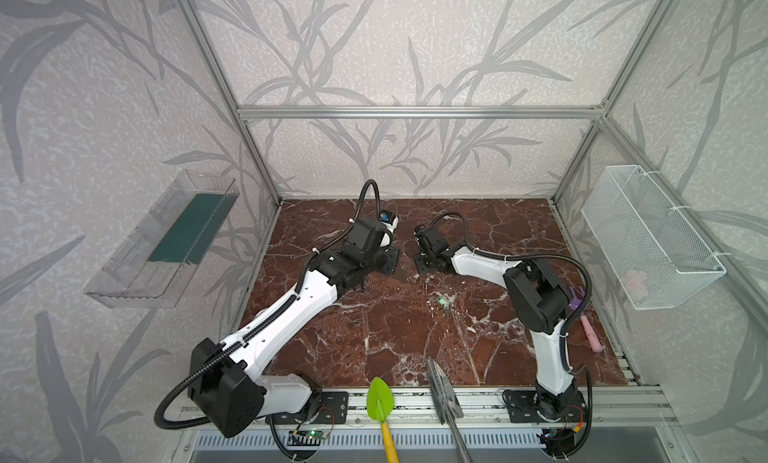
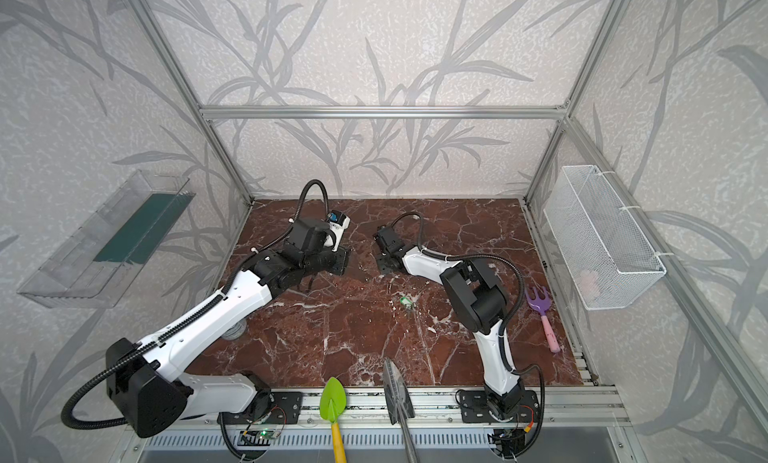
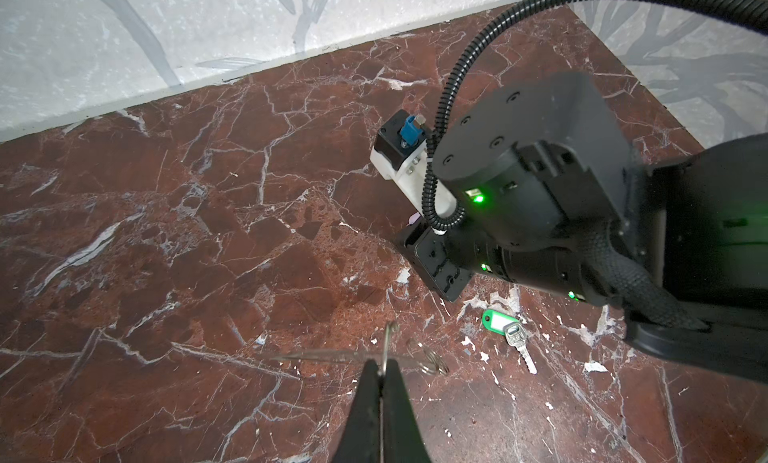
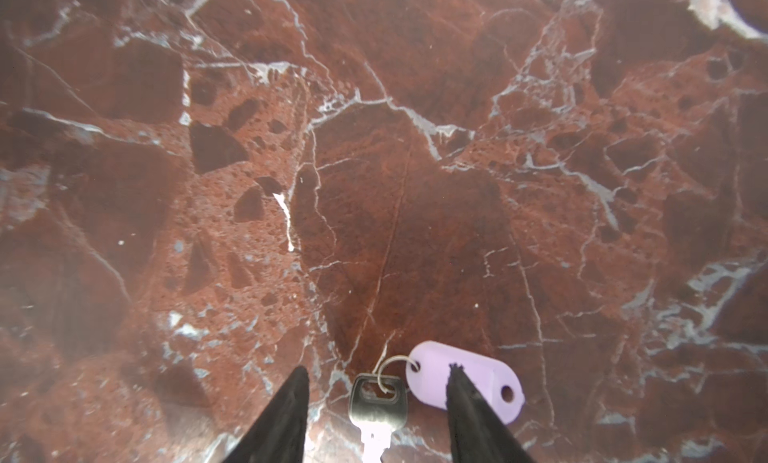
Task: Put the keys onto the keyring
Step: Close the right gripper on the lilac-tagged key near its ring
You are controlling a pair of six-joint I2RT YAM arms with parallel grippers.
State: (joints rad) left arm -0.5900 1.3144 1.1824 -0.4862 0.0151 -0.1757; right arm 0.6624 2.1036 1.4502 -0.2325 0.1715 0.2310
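Observation:
My left gripper is shut on the keyring, a thin metal loop seen edge-on and held above the table. A blurred flat strip and a small split ring hang beside the tips. The green-tagged key lies flat on the marble, apart from both grippers, and shows in both top views. My right gripper stands open low over the table. The silver key lies between its fingers, joined by a small ring to a lilac tag. One fingertip overlaps the tag.
A green trowel and a metal trowel lie at the front rail. A purple rake lies at the right edge. A white mesh basket hangs on the right wall and a clear tray on the left. A tin can sits under the left arm.

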